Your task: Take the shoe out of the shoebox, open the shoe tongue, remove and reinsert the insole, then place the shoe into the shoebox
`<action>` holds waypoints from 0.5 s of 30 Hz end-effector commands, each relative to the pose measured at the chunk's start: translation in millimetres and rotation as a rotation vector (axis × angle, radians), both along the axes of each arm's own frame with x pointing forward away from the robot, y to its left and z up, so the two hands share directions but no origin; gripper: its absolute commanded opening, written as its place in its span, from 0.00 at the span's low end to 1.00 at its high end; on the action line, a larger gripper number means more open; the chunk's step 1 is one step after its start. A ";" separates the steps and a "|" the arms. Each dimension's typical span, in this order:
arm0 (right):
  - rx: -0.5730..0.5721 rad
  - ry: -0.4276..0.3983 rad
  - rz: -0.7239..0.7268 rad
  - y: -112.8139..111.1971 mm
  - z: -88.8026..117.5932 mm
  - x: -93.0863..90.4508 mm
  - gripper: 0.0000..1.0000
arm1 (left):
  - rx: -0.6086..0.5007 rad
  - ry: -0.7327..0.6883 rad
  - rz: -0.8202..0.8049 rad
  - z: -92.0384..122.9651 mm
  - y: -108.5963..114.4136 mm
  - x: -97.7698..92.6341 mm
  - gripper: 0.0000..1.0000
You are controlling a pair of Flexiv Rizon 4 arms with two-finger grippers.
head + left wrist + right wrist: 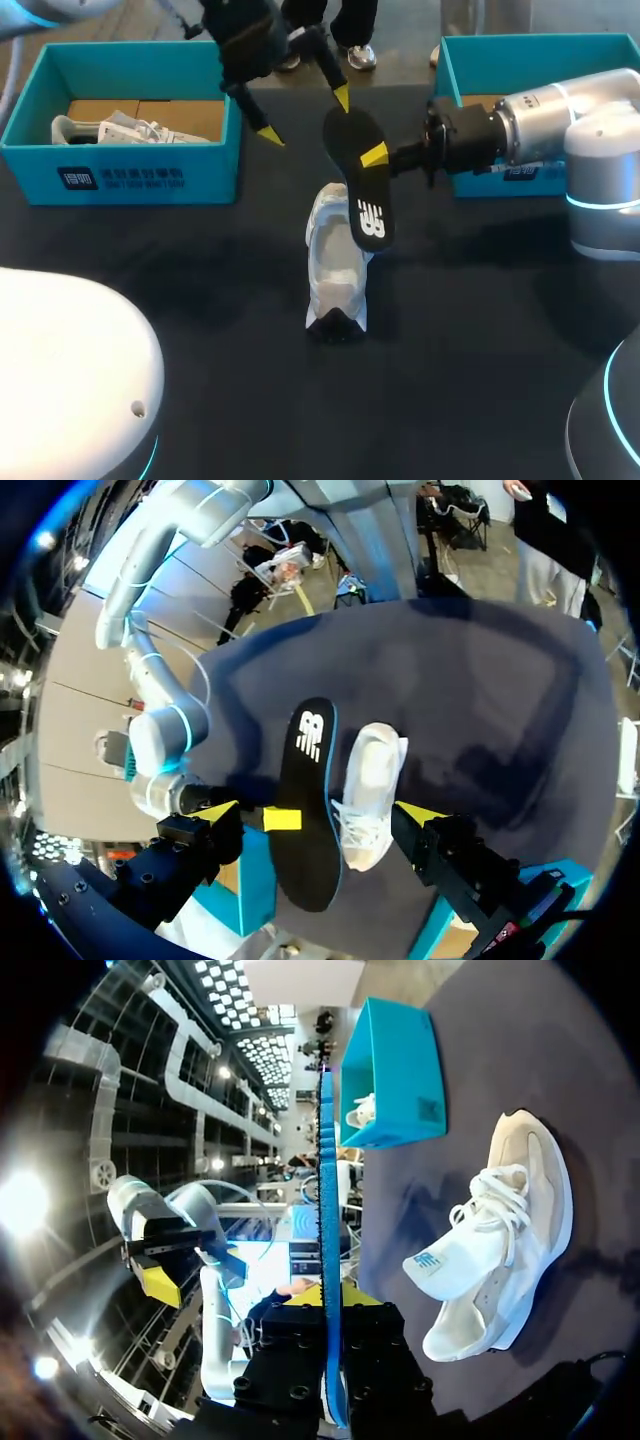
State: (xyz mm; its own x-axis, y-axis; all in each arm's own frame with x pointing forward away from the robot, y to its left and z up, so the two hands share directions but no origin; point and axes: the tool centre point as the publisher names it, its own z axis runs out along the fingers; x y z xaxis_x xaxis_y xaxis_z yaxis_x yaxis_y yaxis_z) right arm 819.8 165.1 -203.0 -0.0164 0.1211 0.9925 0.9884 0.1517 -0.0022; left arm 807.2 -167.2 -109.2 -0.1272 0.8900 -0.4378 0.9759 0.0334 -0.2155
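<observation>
Dark table (480, 330) with a white shoe (335, 270) at its centre, sole down, tongue folded out. Just above the shoe a black insole (365, 195) is held roughly flat, clamped edge-on by the right gripper (375, 155), which enters from the shoe's right; one finger is hidden in the head view, so the two-sided pinch is probable rather than certain. The left gripper (305, 116) hovers behind the shoe, fingers spread wide, holding nothing. A teal shoebox (120, 180) stands well left of the shoe, a second shoebox (480, 50) to its right.
</observation>
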 end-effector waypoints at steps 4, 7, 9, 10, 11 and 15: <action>-0.006 -0.001 0.015 5.0 -0.4 4.5 0.00 | 0.369 0.012 -0.082 1.9 -6.1 10.2 1.00; -0.006 -0.002 0.021 6.4 -0.6 5.9 0.00 | 0.378 0.007 -0.082 2.5 -8.6 12.3 1.00; -0.006 -0.004 0.024 7.1 -0.4 6.8 0.00 | 0.388 -0.010 -0.086 3.1 -11.1 14.5 1.00; -0.006 -0.005 0.026 7.3 -0.2 7.6 0.00 | 0.386 -0.019 -0.084 3.0 -13.0 16.2 1.00; -0.006 -0.006 0.027 7.5 0.0 7.9 0.00 | 0.387 -0.019 -0.084 3.6 -13.7 16.3 1.00; -0.007 -0.013 0.032 8.4 1.0 9.6 0.00 | 0.391 -0.029 -0.087 3.9 -20.3 20.3 1.00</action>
State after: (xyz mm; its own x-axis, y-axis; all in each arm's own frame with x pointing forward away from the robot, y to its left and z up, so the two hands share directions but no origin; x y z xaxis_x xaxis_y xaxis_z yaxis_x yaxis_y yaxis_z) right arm 826.1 171.6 -201.4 -0.0319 0.1262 0.9915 0.9843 0.1761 0.0092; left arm 824.5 -181.8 -105.6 -0.0596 0.9779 -0.2002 0.9846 0.0245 -0.1732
